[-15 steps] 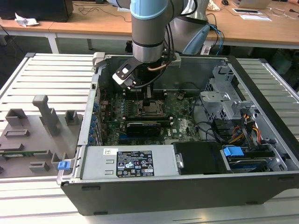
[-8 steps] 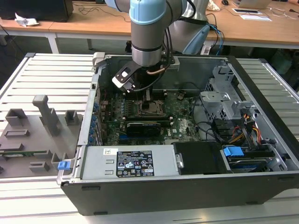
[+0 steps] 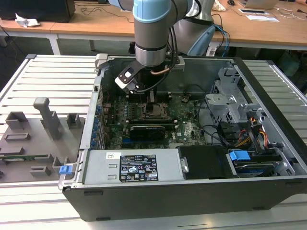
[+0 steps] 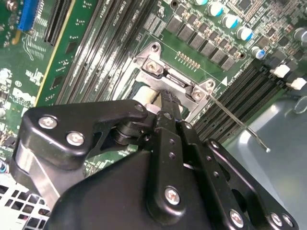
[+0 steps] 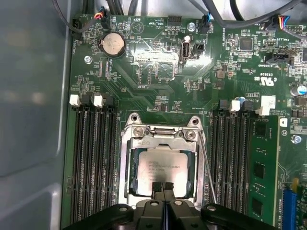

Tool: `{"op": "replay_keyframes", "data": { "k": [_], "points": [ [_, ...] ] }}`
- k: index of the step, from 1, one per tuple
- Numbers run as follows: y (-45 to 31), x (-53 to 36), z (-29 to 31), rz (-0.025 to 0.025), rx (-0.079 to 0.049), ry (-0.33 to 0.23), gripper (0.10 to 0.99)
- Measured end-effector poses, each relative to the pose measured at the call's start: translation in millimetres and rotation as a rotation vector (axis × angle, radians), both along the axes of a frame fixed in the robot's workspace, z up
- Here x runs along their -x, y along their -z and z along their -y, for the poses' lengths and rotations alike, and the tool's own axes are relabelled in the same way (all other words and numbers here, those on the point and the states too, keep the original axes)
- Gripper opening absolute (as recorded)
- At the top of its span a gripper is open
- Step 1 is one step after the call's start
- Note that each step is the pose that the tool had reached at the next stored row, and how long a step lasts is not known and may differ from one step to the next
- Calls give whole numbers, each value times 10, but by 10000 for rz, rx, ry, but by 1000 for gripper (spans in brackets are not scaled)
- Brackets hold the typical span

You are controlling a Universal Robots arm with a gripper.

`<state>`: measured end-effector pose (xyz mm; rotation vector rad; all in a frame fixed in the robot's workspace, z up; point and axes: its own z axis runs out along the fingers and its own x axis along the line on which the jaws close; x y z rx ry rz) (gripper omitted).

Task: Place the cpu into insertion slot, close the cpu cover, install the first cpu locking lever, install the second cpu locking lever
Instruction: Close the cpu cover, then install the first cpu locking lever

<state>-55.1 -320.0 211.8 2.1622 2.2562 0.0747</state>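
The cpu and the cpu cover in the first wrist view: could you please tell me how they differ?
The cpu is a solid grey square with print; the cpu cover is a silvery frame with a large window. The cpu lies inside that window; the cpu cover lies around it. Both look metallic and lie flat.

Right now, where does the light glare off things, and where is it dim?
First wrist view: white glare washes part of the green circuit board, and the silver-grey square cpu gleams dully. Second wrist view: screw heads on the black gripper glint. Exterior view: the dark grey computer case is dimmer inside than the pale slatted table around it.
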Motion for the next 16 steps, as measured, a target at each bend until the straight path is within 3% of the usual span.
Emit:
{"op": "replay_keyframes", "data": {
  "k": [9, 16],
  "points": [
    [0, -155, 0, -2, 0, 1, 106],
    [-15, -186, 0, -2, 0, 1, 106]
  ]
}}
